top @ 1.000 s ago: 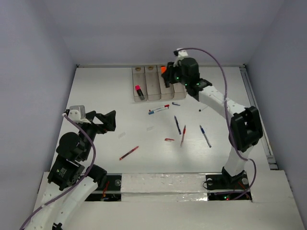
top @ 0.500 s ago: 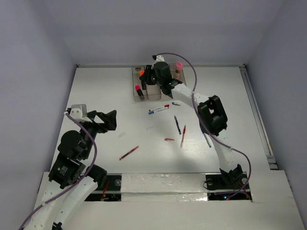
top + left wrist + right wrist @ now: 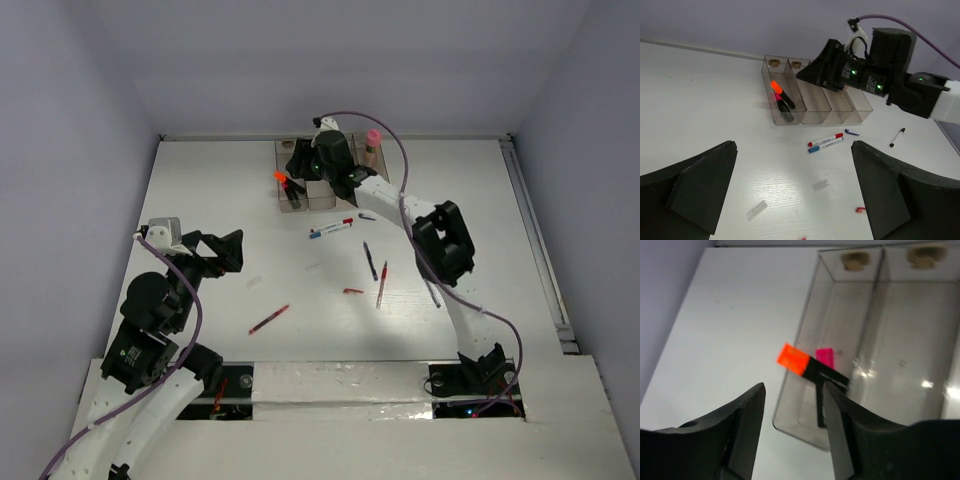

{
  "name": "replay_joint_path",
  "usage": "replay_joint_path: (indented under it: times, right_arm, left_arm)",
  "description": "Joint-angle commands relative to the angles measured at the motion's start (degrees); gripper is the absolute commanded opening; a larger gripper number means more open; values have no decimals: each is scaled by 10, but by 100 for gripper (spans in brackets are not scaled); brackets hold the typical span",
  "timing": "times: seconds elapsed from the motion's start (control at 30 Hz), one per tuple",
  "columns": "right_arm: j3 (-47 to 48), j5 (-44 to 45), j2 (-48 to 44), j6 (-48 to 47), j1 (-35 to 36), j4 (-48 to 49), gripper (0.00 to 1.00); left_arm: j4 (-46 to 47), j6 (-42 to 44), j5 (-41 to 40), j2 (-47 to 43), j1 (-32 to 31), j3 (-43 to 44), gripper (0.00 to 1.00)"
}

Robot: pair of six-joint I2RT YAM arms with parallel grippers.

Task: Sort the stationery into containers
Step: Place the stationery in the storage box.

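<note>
The containers (image 3: 322,188) are a row of clear brownish bins at the back of the table. My right gripper (image 3: 302,166) hovers over the leftmost bin (image 3: 840,315), jaws apart. Below them an orange-capped black highlighter (image 3: 810,368) lies tilted in that bin, its cap over the left wall, free of both fingers. It rests across a pink-capped highlighter (image 3: 825,357). A pink-capped glue stick (image 3: 373,140) stands in the right-hand bin. Red and blue markers (image 3: 331,229), a blue pen (image 3: 370,260) and red pens (image 3: 382,283) lie loose mid-table. My left gripper (image 3: 795,190) hangs open over bare table.
Another red pen (image 3: 269,319) lies toward the front left and a small red cap (image 3: 352,291) near the middle. A white marker (image 3: 897,137) lies right of the bins and a blue cap just in front of them. Two clear caps (image 3: 756,210) lie under my left gripper.
My right gripper carried the orange-capped highlighter left along the bins to the leftmost one, then opened. The highlighter dropped out of the jaws into that bin. The left arm stayed still.
</note>
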Motion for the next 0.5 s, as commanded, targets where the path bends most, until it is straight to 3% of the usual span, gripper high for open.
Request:
replay_joint_path:
  times: [0.0,0.03,0.07,0.1,0.23,0.3,0.43,0.47]
  right_arm:
    - [-115,99,-124,-24,-3,28,54]
    - [-156,117,-179,-23,-17,33,50]
    - [-198,148,-210,-18,-26,39,37]
    - [-278,158,-238,-15,-38,44,35]
    - [-418,205,-353,4,-121,-22,25]
    - [-449,208,-393,18,-172,-78,28]
    - [-496,250,-411,13,-220,-134,65]
    - [-498,254,-408,14,-228,-143,70]
  left_arm:
    - [21,3,-3,-4,2,-1,99]
    - [22,3,-3,-7,2,-1,99]
    - [21,3,-2,-12,2,-1,99]
    - [23,3,1,-15,2,-1,99]
    - [27,2,12,-30,2,-2,99]
    - [27,2,11,-39,-4,-2,99]
    - [26,2,10,-52,-10,-2,99]
    - [26,2,10,-55,-15,-2,99]
